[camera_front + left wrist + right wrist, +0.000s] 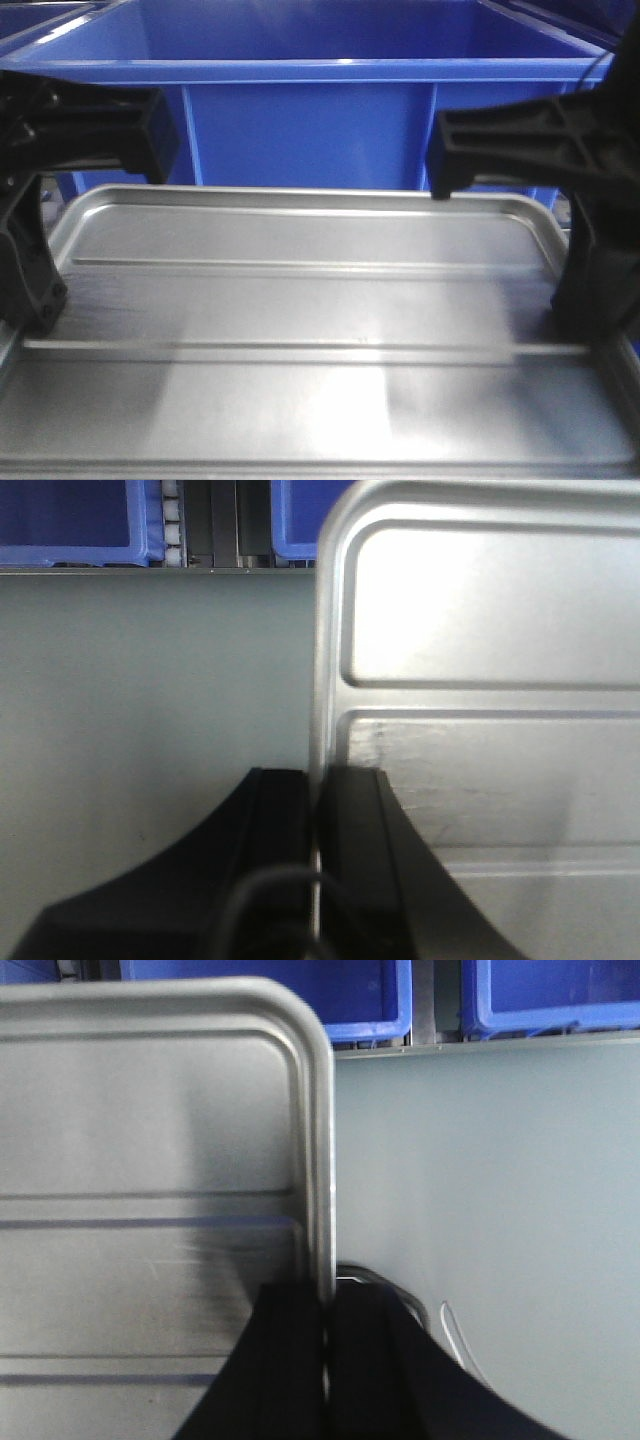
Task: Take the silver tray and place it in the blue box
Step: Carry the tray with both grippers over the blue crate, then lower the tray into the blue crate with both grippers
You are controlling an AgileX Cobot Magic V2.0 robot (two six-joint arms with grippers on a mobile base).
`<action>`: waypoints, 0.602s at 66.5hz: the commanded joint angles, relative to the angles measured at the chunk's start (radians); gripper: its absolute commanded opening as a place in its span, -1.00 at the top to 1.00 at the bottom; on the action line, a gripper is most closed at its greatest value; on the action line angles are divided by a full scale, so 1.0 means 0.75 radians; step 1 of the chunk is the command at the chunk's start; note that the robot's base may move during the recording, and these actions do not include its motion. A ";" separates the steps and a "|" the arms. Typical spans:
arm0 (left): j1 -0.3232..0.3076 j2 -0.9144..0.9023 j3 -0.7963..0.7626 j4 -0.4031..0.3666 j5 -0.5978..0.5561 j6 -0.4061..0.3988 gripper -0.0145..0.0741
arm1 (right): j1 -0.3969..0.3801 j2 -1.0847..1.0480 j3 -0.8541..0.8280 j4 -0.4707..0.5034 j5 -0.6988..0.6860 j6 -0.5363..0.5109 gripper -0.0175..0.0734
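Note:
The silver tray (320, 330) fills the lower front view, shiny, with two long ridges across its floor. It is held level between both arms, just in front of the blue box (330, 70), whose ribbed wall and thick rim rise behind it. My left gripper (316, 810) is shut on the tray's left rim (322, 680), one finger inside and one outside. My right gripper (326, 1310) is shut on the tray's right rim (320, 1140) the same way. In the front view the left gripper (30, 290) and the right gripper (585, 300) stand at the tray's two short sides.
A pale grey table surface (150, 700) lies beneath the tray. Other blue bins (540, 995) stand along the table's far edge, with a dark gap (225, 525) between them. A thin wire loop (450, 1330) lies on the table right of the right gripper.

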 commanded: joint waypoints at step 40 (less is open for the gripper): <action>0.522 0.099 -0.577 -0.334 -0.203 0.851 0.71 | -0.425 0.142 -0.630 0.245 -0.141 -0.773 0.49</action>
